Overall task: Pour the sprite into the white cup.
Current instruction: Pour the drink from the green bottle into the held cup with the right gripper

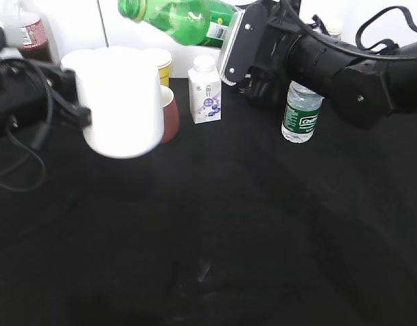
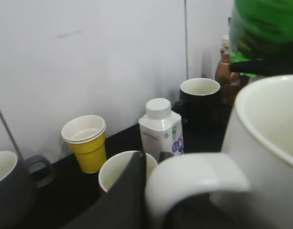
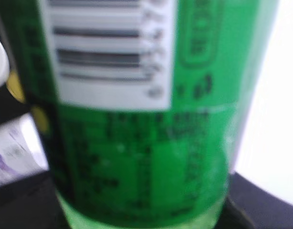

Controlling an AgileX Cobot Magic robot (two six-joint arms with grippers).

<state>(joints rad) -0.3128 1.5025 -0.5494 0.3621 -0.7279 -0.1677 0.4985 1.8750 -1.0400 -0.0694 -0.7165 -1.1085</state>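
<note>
My right gripper [image 1: 230,42] is shut on the sprite [image 1: 185,19], a green bottle held almost on its side high at the back, green cap pointing left. Its label fills the right wrist view [image 3: 137,114]. My left gripper [image 1: 71,102] is shut on the handle of the white cup [image 1: 120,102] and holds it lifted above the black table, below and left of the bottle's cap. In the left wrist view the cup's handle [image 2: 194,186] and rim [image 2: 270,129] are close up, with the bottle [image 2: 266,33] above at the top right.
Behind the cup stand a reddish-brown cup [image 1: 170,114], a yellow cup [image 2: 87,143], a small white milk bottle [image 1: 205,90], a dark mug [image 2: 200,102] and a grey mug [image 2: 8,191]. A clear water bottle [image 1: 301,112] stands under my right arm. The white wall is close behind.
</note>
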